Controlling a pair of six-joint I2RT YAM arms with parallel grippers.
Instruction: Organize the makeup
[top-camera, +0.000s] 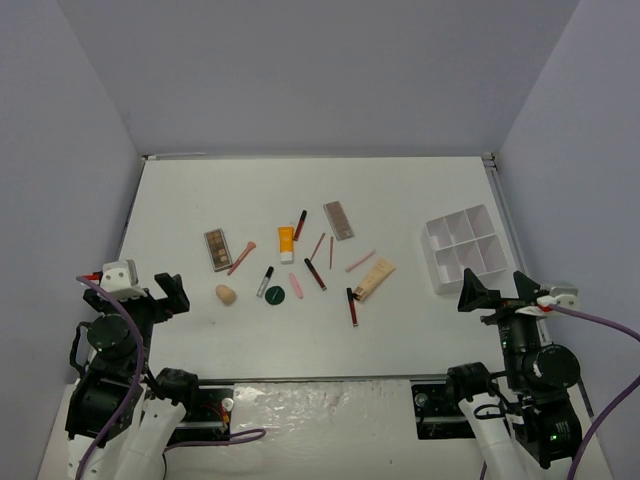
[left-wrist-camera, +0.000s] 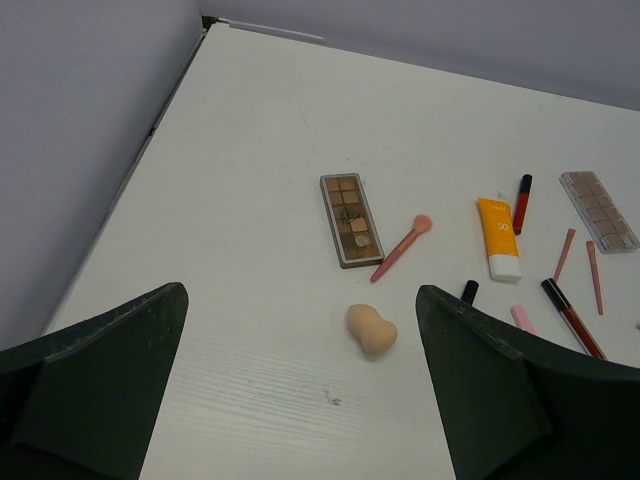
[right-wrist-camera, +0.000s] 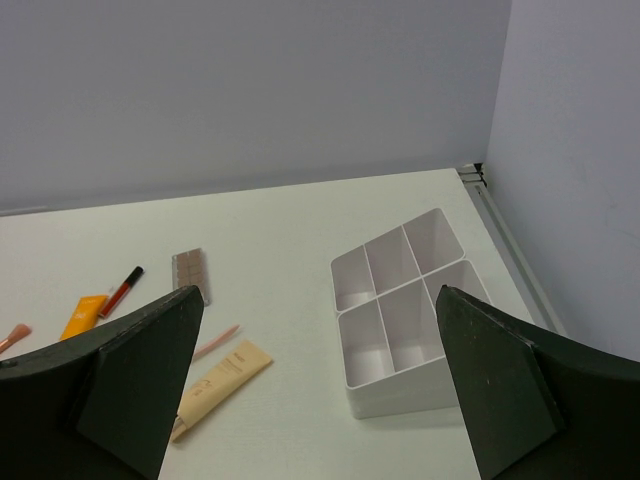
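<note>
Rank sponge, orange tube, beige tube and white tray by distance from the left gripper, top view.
1. Beige sponge, just right of the left gripper.
2. Orange tube, centre.
3. Beige tube, right of centre.
4. White tray, far right.

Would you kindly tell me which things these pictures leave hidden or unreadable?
- Left wrist view: the black-capped tube and pink stick are cut off behind a finger of the left gripper.
- Right wrist view: fingers of the right gripper cover the lower end of the orange tube and the near corner of the tray.
- Top view: print on the orange tube is too small to read.
</note>
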